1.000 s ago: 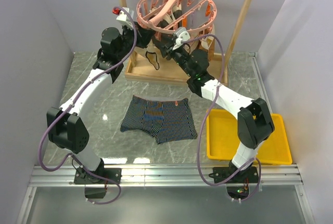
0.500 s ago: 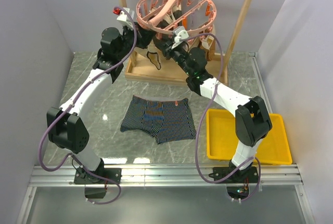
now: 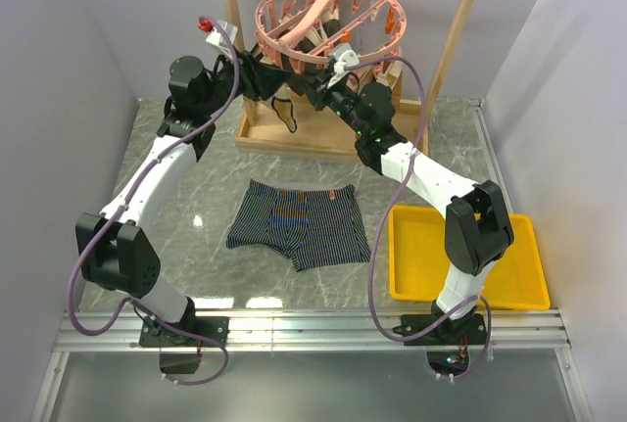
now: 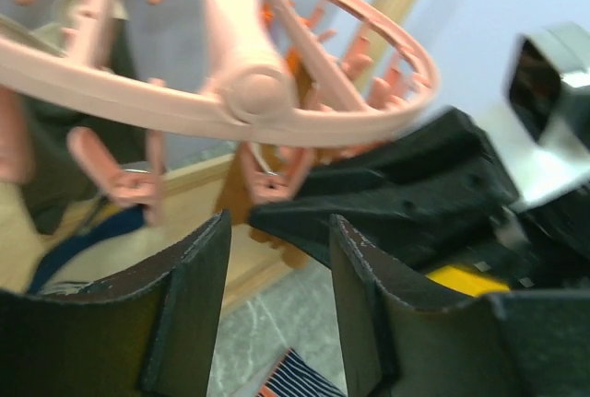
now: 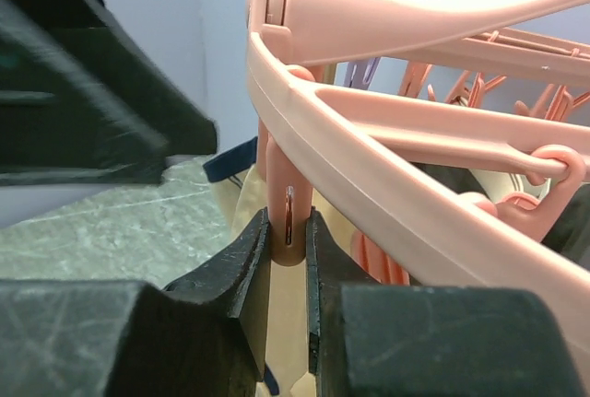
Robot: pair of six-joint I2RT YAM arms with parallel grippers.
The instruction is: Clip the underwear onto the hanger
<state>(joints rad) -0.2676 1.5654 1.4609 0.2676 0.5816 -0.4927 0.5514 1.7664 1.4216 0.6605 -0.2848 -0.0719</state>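
Observation:
The underwear (image 3: 299,226), navy striped boxer briefs, lies flat on the marble table between the arms; a corner of it shows in the left wrist view (image 4: 297,380). The hanger (image 3: 270,32), a round pink ring with pegs, hangs from the wooden rack. My right gripper (image 3: 318,89) is under the ring's front and is shut on a pink peg (image 5: 288,202) that hangs from the ring (image 5: 369,171). My left gripper (image 3: 257,70) is open and empty just left of the ring's front, below the hanger (image 4: 249,93). Its fingers (image 4: 198,277) face the right gripper's black body.
The wooden rack frame (image 3: 227,11) stands on a wooden tray (image 3: 323,136) at the back. Tan garments and a black-and-white garment (image 3: 286,114) hang under the ring. A yellow bin (image 3: 470,257) sits at the right. Grey walls close in both sides.
My left arm has drawn its elbow back to the left and kept its gripper at the same height near the ring's front rim. My right gripper has stayed at the pegs. The underwear has not moved.

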